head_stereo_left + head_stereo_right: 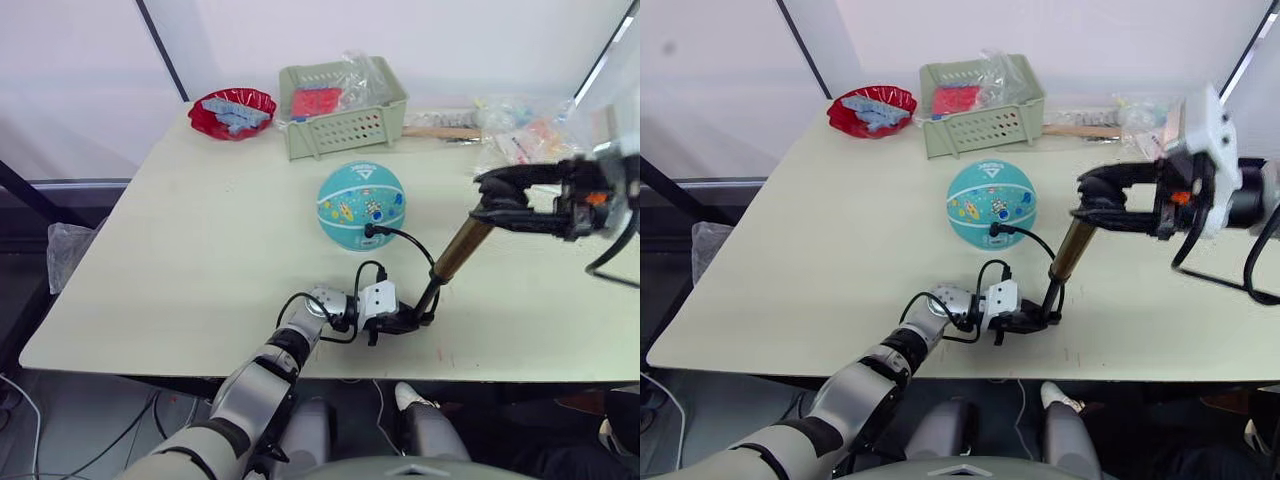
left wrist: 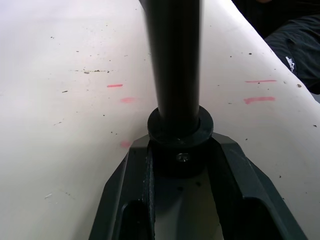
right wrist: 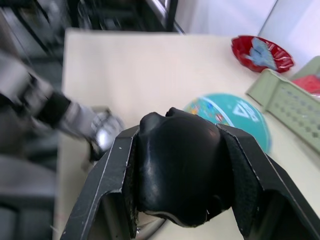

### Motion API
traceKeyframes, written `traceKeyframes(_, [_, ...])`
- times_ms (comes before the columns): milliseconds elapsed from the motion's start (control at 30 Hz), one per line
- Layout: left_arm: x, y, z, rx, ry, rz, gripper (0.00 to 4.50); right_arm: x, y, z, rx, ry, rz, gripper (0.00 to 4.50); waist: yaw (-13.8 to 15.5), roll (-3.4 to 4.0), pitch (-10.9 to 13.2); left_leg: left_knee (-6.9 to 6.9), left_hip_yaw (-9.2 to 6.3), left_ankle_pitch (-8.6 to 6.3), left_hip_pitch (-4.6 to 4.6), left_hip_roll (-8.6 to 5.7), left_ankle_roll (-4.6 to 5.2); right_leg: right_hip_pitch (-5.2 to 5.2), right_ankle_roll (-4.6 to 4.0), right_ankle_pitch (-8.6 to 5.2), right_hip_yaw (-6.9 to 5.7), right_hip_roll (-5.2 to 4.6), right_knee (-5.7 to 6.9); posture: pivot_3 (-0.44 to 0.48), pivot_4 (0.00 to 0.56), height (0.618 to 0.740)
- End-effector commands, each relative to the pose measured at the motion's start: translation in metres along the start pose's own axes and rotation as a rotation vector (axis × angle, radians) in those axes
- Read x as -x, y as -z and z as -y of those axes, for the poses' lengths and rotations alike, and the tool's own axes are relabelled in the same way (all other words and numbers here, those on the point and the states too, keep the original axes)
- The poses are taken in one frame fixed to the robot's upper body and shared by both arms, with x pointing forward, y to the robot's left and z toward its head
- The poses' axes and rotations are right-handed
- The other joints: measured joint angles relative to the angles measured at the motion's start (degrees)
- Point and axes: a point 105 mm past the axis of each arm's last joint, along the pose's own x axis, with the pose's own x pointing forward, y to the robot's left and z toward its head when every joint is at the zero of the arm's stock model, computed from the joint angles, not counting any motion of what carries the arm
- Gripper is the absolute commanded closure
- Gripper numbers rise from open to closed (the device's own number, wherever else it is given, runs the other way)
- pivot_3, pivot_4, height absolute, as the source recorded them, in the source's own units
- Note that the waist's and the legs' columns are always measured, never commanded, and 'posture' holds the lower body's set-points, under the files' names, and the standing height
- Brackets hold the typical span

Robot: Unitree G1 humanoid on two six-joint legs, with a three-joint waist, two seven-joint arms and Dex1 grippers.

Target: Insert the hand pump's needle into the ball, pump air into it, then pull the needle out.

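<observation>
The round teal ball point(image 1: 360, 205) rests mid-table, with the black hose point(image 1: 410, 240) plugged into its near side; the needle itself is hidden inside it. The brass hand pump point(image 1: 460, 250) stands tilted near the table's front edge. My left gripper point(image 1: 415, 322) is shut on the pump's black lower end cap point(image 2: 180, 135), pinning it to the table. My right gripper point(image 1: 490, 205) is shut on the black T-handle point(image 3: 177, 170) at the top, raised above the barrel.
A green basket point(image 1: 345, 120) with plastic bags stands behind the ball. A red bowl point(image 1: 232, 112) sits at the back left. Packets and bags point(image 1: 520, 135) lie at the back right. Red marks point(image 2: 260, 100) dot the tabletop near the front edge.
</observation>
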Motion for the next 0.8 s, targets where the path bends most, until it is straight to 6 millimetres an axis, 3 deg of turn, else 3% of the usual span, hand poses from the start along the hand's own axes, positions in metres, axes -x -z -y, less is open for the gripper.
traceKeyframes(33, [0.008,0.043,0.026,0.128,0.046,-0.137,3.47,-0.012,0.032,-0.007,-0.010,-0.005,-0.080,2.56,-0.05,-0.14,-0.17,0.01,0.00,0.00,0.02,-0.01,0.00,0.01,0.00,0.00,0.00,0.01,0.00,0.000,0.150,0.736])
traceKeyframes(267, [0.008,0.043,0.026,0.129,0.039,-0.135,3.47,-0.031,0.087,-0.022,-0.041,-0.005,-0.144,2.56,-0.12,-0.42,-0.53,0.02,0.01,0.00,0.13,0.02,0.00,0.03,0.01,0.01,0.02,0.09,0.00,0.000,0.150,0.736])
traceKeyframes(433, [0.008,0.043,0.026,0.130,0.038,-0.136,3.47,-0.041,0.112,-0.031,-0.029,0.010,-0.158,2.56,-0.12,-0.43,-0.60,0.02,0.00,0.00,0.15,0.02,0.00,0.05,0.01,0.01,0.01,0.14,0.01,0.000,0.150,0.736])
traceKeyframes(600, [0.009,0.043,0.025,0.130,0.035,-0.135,3.47,-0.046,0.119,-0.036,-0.022,0.023,-0.153,2.56,-0.09,-0.39,-0.62,0.02,0.01,0.00,0.16,0.02,0.00,0.05,0.01,0.01,0.00,0.15,0.01,0.000,0.150,0.736])
traceKeyframes(800, [0.010,0.042,0.023,0.129,0.035,-0.139,3.47,-0.034,0.086,-0.016,0.008,0.069,-0.080,2.56,-0.05,-0.34,-0.51,0.03,0.01,0.00,0.15,0.01,0.00,0.04,0.00,0.01,0.01,0.15,0.01,0.000,0.150,0.736])
